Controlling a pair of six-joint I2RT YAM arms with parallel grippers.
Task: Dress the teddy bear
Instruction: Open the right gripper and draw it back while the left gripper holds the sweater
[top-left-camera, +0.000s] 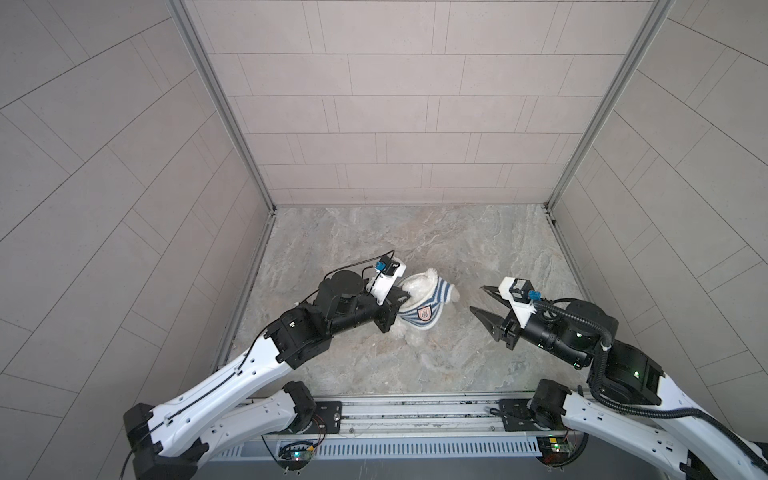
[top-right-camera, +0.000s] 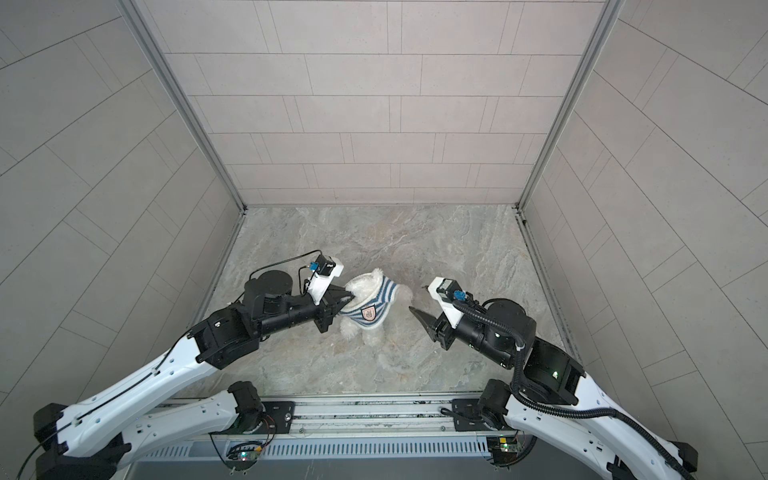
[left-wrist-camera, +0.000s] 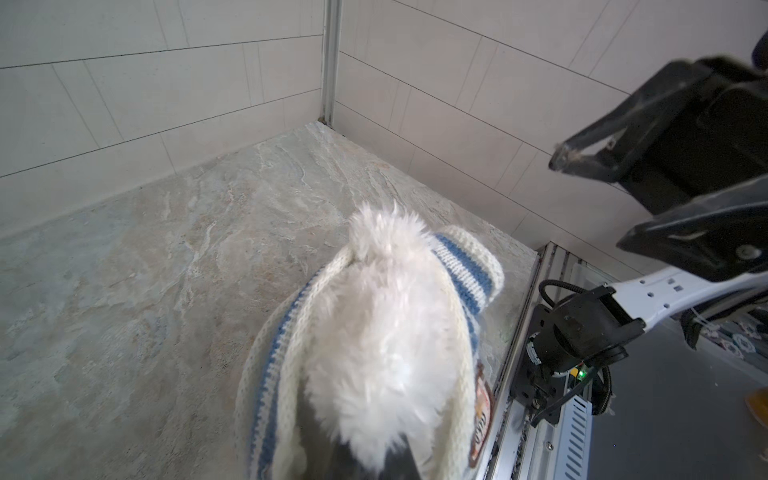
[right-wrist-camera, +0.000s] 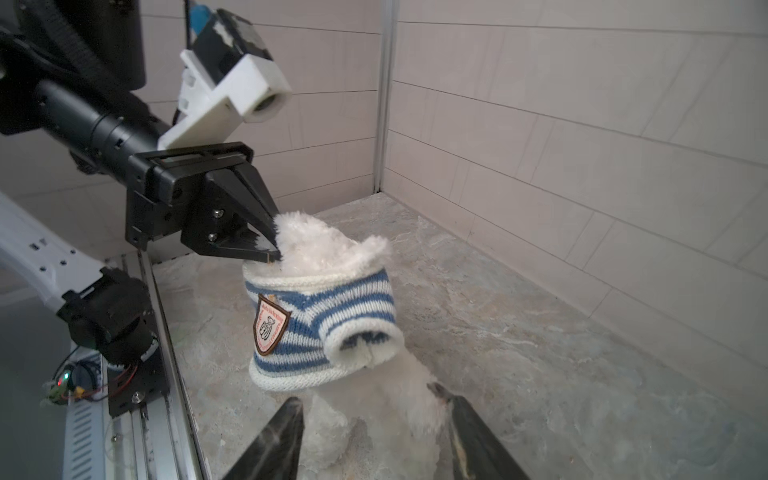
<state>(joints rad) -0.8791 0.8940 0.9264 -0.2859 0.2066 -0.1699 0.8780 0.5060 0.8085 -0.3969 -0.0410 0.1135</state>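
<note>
The teddy bear (top-left-camera: 419, 286) (top-right-camera: 365, 285) stands mid-floor, white and fluffy, with the blue-and-white striped shirt (top-left-camera: 424, 312) (top-right-camera: 368, 312) wrapped round its upper part like a band, badge facing the front. White fur (right-wrist-camera: 316, 245) sticks up out of the shirt (right-wrist-camera: 320, 316), and the legs hang below it. My left gripper (top-left-camera: 405, 297) (top-right-camera: 351, 296) (right-wrist-camera: 274, 246) is shut on the fur at the bear's top. In the left wrist view the fur (left-wrist-camera: 386, 332) fills the space over the dark fingers (left-wrist-camera: 328, 457). My right gripper (top-left-camera: 477, 298) (top-right-camera: 417, 297) (right-wrist-camera: 363, 395) is open, a short gap to the bear's right.
Tiled walls (top-left-camera: 395, 124) close in the marble floor (top-left-camera: 415, 241) at the back and on both sides. A metal rail (top-left-camera: 415, 409) with both arm bases runs along the front edge. Nothing else lies on the floor.
</note>
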